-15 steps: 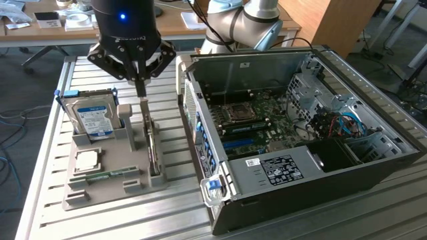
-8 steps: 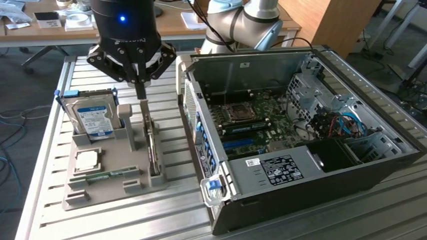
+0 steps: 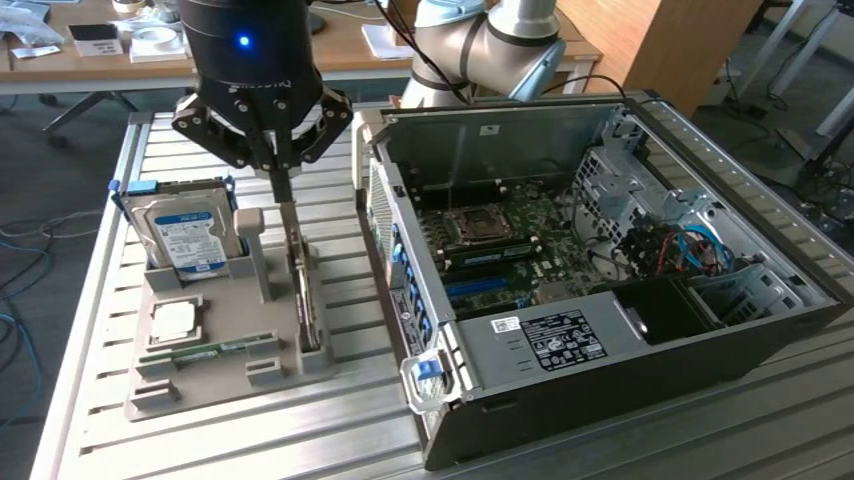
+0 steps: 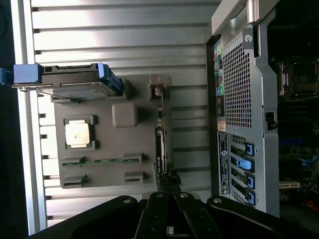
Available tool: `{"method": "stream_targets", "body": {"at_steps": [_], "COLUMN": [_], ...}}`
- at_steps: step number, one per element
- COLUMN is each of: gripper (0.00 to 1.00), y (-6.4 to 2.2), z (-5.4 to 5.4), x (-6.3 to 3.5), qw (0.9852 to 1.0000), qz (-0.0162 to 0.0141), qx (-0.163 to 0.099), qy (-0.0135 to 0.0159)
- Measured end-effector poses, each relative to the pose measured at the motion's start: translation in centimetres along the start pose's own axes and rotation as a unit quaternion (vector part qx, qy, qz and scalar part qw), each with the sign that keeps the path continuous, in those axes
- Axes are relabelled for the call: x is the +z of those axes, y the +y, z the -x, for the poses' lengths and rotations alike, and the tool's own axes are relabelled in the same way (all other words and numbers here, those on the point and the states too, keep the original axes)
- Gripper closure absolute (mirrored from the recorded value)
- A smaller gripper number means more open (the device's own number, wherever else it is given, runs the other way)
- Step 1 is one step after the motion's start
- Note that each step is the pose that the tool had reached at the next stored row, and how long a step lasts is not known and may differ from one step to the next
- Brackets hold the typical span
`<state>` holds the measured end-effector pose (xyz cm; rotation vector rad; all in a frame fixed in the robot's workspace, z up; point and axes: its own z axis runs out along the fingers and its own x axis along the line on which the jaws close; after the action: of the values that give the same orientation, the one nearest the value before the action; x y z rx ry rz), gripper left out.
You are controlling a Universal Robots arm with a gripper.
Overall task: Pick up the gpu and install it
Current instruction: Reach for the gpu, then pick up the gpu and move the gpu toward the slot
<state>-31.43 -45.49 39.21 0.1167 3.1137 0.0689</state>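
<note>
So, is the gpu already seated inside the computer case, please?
No, the gpu stands on edge in the grey tray beside the case.

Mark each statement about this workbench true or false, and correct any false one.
1. The pincer is shut on the gpu. True.
2. The gpu sits inside the computer case. False: it stands on edge in the grey tray.
3. The hard drive lies flat. False: it stands upright in the grey tray.
4. The computer case is open, with its motherboard showing. True.
</note>
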Motion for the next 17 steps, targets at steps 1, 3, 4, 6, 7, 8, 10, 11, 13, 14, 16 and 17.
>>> {"method": "stream_targets", "body": {"at_steps": [1,3,4,6,7,8,10,11,13,14,16,17], "gripper": [0.89,0.89,0.89,0.89,0.89,0.89,0.89,0.89,0.88,0.83,0.76,0.71], "y": [-0.01,-0.01,-0.01,-0.01,-0.01,-0.01,-0.01,-0.01,-0.01,-0.01,-0.01,-0.01], "z": [0.0,0.0,0.0,0.0,0.0,0.0,0.0,0.0,0.0,0.0,0.0,0.0], "x": [0.0,0.0,0.0,0.0,0.0,0.0,0.0,0.0,0.0,0.0,0.0,0.0], "qw": [1.0,1.0,1.0,1.0,1.0,1.0,1.0,1.0,1.0,1.0,1.0,1.0], "qz": [0.0,0.0,0.0,0.0,0.0,0.0,0.0,0.0,0.0,0.0,0.0,0.0], "qx": [0.0,0.0,0.0,0.0,0.0,0.0,0.0,0.0,0.0,0.0,0.0,0.0], "qy": [0.0,0.0,0.0,0.0,0.0,0.0,0.0,0.0,0.0,0.0,0.0,0.0]}}
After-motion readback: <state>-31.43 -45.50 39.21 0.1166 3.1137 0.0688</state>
